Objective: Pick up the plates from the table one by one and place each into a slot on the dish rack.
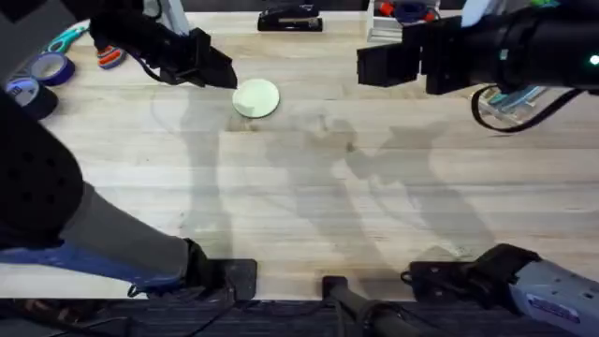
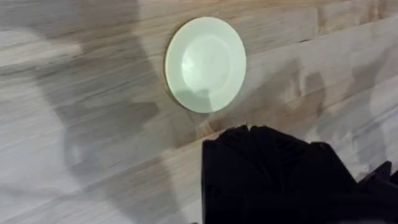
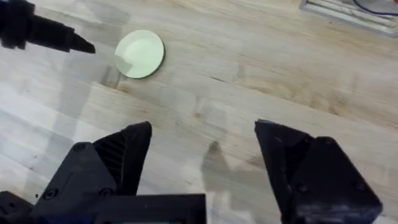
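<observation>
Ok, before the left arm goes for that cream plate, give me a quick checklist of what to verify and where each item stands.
1. Cream plate lies flat on the table: ok.
2. Nothing on or touching the plate: ok; the wood around it is bare in the left wrist view.
3. Left tool close to the plate: ok; its tip is still above the table, short of the plate, not yet gripping.
4. Left tool open enough to take the rim: not yet; it is shut.
5. Right tool out of the way: ok; it is open, holds nothing and hangs apart from the plate.
6. Free slot in the dish rack: cannot tell.
</observation>
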